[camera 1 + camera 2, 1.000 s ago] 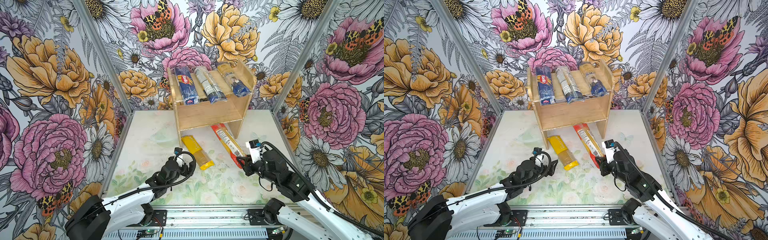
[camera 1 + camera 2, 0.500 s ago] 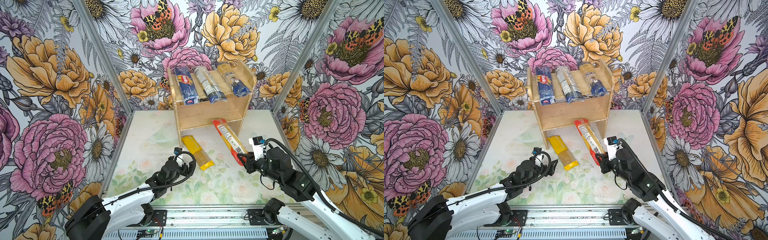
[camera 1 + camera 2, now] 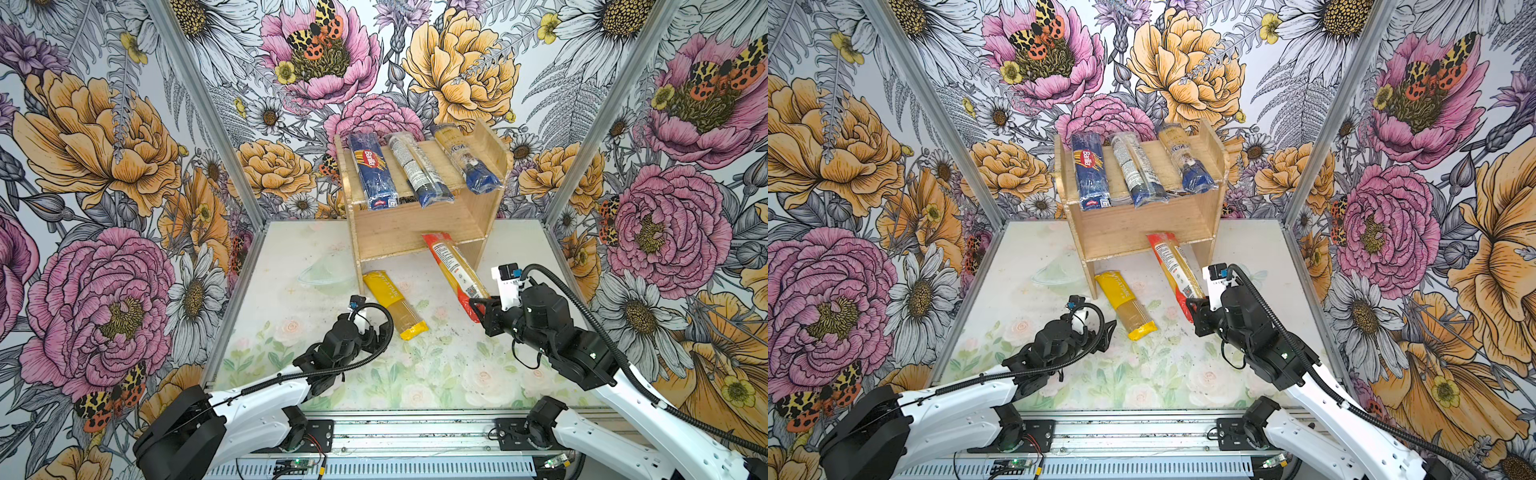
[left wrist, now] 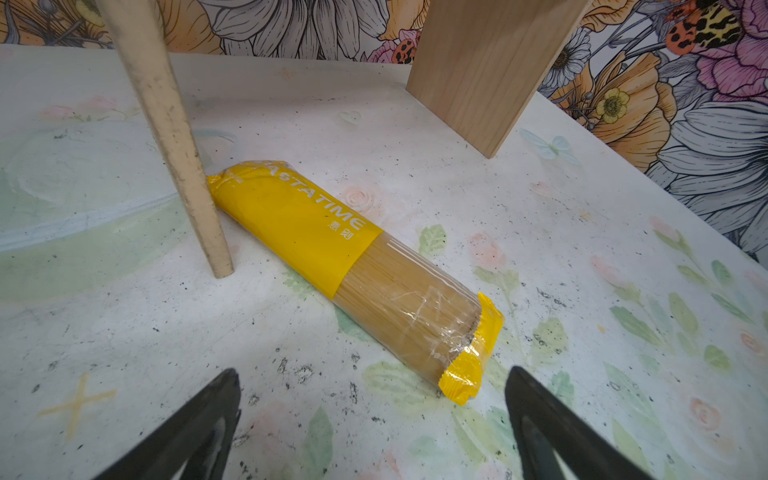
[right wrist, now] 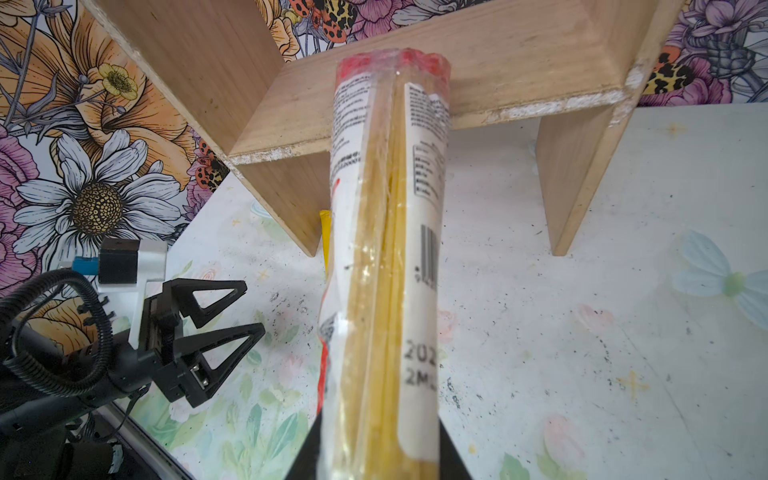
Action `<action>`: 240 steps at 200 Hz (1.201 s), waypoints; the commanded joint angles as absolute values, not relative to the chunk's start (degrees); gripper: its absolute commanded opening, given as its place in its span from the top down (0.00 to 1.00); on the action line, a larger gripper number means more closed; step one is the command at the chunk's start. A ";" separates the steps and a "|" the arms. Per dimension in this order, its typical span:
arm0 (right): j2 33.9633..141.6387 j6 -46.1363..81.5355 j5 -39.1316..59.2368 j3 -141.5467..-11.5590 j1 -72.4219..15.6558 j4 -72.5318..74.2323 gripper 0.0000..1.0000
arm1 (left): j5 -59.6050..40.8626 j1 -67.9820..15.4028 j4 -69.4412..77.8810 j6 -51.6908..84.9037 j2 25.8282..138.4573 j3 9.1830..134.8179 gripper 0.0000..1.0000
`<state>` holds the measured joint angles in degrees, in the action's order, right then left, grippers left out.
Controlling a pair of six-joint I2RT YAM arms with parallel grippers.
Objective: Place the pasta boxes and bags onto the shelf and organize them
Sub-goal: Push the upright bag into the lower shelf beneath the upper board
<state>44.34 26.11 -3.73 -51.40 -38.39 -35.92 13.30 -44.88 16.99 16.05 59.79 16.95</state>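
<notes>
**Right gripper clamped on red-ended pack at the lower tier**

The right gripper (image 3: 478, 306) is seen closed tight on the near end of the red-ended pack (image 3: 451, 266). The pack is held off the surface (image 3: 291, 266) at a slant, and in the right wrist view its far red end is in the air in front of the lower tier of the shelf (image 3: 390, 237), between the two side panels.

The left gripper (image 4: 372, 376) is held with its jaws spread fully apart and nothing is gripped. It is kept low over the surface, just short of the near end of the yellow-ended pack (image 4: 353, 266). That pack is laid flat on the surface, its far end touching the foot of the shelf's left side panel.

On the top tier three packs are laid side by side, near ends jutting over the front edge: the dark blue Barilla pack (image 3: 372, 174), the clear pack with white label (image 3: 417, 174) and the yellow-and-blue pack (image 3: 467, 162).
</notes>
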 commanded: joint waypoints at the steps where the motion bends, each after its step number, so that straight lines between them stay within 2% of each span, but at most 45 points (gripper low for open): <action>1: 44.28 25.76 -6.02 -56.88 -39.07 -21.83 1.00 | 13.22 -44.91 19.14 15.47 60.21 16.61 0.01; 114: 52.30 24.86 -13.30 -60.85 -42.51 -16.43 1.00 | 13.13 -44.82 19.29 15.50 60.45 16.70 0.01; 240: 60.18 24.87 -21.44 -61.94 -50.62 -6.91 1.00 | 12.39 -44.82 19.66 14.91 60.38 17.00 0.01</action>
<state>60.18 25.50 -17.10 -57.63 -49.84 -21.87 13.26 -44.88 17.45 16.05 60.14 16.95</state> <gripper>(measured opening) 0.278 0.988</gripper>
